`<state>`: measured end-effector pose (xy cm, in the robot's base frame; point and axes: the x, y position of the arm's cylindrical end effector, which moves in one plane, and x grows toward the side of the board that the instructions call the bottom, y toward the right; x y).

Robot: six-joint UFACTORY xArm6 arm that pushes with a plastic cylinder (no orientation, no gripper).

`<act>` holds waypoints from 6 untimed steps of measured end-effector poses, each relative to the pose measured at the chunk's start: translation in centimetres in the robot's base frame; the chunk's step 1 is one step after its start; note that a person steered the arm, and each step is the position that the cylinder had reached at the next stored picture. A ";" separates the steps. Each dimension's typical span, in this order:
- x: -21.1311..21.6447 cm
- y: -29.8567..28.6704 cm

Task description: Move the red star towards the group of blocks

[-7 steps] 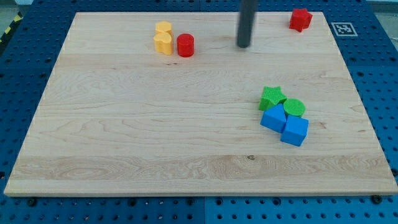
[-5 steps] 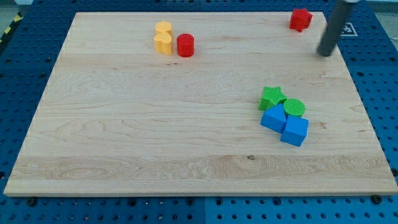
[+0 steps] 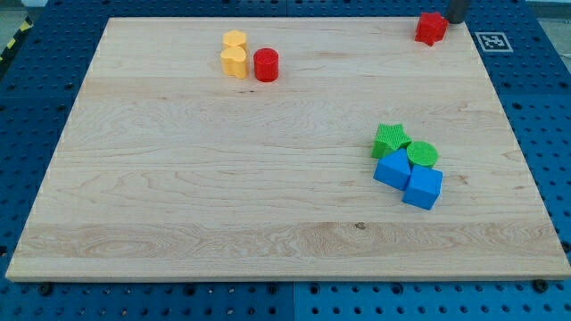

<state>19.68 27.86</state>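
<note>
The red star (image 3: 431,28) sits near the top right corner of the wooden board (image 3: 178,178). My tip (image 3: 456,20) shows at the view's top edge, just right of and slightly above the red star, very close to it. A group of blocks lies at the right middle: a green star (image 3: 390,140), a green cylinder (image 3: 423,154), a blue block (image 3: 392,168) and a blue cube (image 3: 423,188), all touching.
Two yellow blocks (image 3: 234,54) and a red cylinder (image 3: 266,65) stand together at the top left of the board. A fiducial marker (image 3: 492,41) lies off the board at the top right.
My tip swung from the board's top middle out to the right, then up to the top edge beside the red star. No block has moved.
</note>
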 end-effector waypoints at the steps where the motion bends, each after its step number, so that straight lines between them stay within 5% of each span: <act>1: 0.4 -1.1; 6: 6.9 -7.9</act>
<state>26.54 19.99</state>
